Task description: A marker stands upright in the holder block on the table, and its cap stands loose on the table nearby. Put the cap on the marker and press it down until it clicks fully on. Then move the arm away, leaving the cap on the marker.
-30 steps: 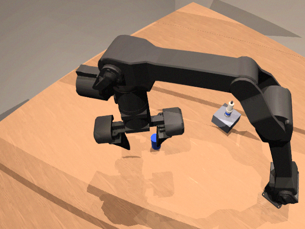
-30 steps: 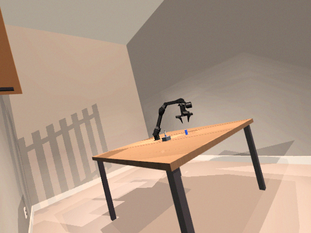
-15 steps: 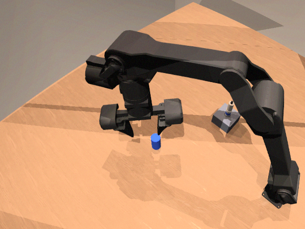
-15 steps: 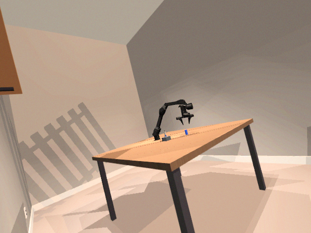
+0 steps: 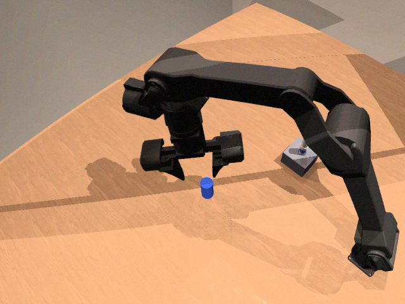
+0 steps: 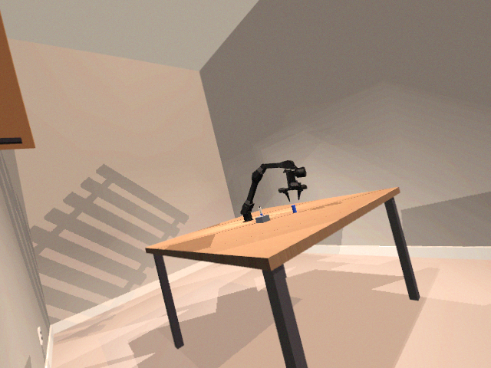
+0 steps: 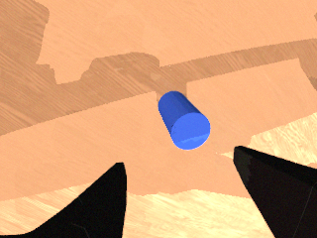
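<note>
1. Your gripper (image 5: 199, 178) (image 6: 294, 200) (image 7: 180, 162) is released: its two dark fingers stand well parted, with nothing held between them. They point down and hang above the table (image 5: 98, 261) (image 6: 253, 241).

2. Your cap (image 5: 207, 189) (image 6: 294, 208) (image 7: 184, 121) is a plain blue cylinder with a flat, round top, standing upright on the table. You can see it loose and off the marker.

3. In the exterior view, you see the cap below the fingertips, apart from them. In the wrist view it shows past the tips, sideways between the left and right fingers.

4. To the right of the cap and a little farther in your top view, the grey holder block (image 5: 298, 164) (image 6: 262, 218) carries the marker (image 5: 304, 145) (image 6: 260, 211). The marker is upright and pale, with a blue band low down; the arm (image 5: 245, 78) (image 6: 252, 190) hides its upper end from you in the top view.

5. You have the arm arching over from its base at the near right of the top view.

Lower now with the gripper (image 5: 199, 178) (image 6: 294, 200) (image 7: 180, 162), nearer the blue cap (image 5: 207, 188) (image 6: 294, 208) (image 7: 184, 121).
From above, no longer overlapping the cap with a finger, as a second ago; now covering the upper marker (image 5: 303, 145) (image 6: 260, 211) with the arm (image 5: 245, 78) (image 6: 253, 185), visible to its tip earlier. Also shifted: slatted wall shadow (image 6: 143, 192), now more steeply slanted, and shadows across the table (image 5: 65, 183) (image 6: 277, 241).
</note>
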`<state>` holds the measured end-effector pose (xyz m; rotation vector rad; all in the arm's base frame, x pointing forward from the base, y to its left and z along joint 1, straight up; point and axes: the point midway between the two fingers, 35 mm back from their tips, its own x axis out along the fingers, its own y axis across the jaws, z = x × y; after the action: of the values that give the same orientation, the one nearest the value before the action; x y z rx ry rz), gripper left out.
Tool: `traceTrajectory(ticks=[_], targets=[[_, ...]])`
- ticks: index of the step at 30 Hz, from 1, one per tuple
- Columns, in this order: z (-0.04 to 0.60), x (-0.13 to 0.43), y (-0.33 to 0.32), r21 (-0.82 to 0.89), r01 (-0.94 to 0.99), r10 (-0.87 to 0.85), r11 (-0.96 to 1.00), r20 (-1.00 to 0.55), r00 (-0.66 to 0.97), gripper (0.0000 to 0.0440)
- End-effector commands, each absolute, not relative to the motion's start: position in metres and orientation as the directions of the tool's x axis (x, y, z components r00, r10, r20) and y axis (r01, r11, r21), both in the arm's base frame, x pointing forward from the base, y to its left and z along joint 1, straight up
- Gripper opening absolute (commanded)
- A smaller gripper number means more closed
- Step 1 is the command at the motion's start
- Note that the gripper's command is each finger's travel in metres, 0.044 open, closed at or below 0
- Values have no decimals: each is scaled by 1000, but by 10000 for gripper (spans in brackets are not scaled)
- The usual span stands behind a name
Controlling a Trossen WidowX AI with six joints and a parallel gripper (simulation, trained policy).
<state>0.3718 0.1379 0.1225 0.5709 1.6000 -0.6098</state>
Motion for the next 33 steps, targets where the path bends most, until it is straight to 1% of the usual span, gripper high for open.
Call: traceTrajectory(ticks=[1,18,21,24,25,30,31,33], targets=[[111,370,135,-89,664,2,743,-991,-135,288],[71,359,133,-144,605,-25,783,-979,-201,253],[66,358,132,-153,593,-37,791,-978,-204,239],[62,356,131,-161,582,-48,797,-978,-205,213],[62,355,130,-162,580,-51,799,-978,-203,195],[71,354,128,-155,572,-62,805,-982,-178,72],[75,354,127,-151,575,-60,804,-983,-173,63],[83,354,124,-144,576,-61,805,-985,-162,58]])
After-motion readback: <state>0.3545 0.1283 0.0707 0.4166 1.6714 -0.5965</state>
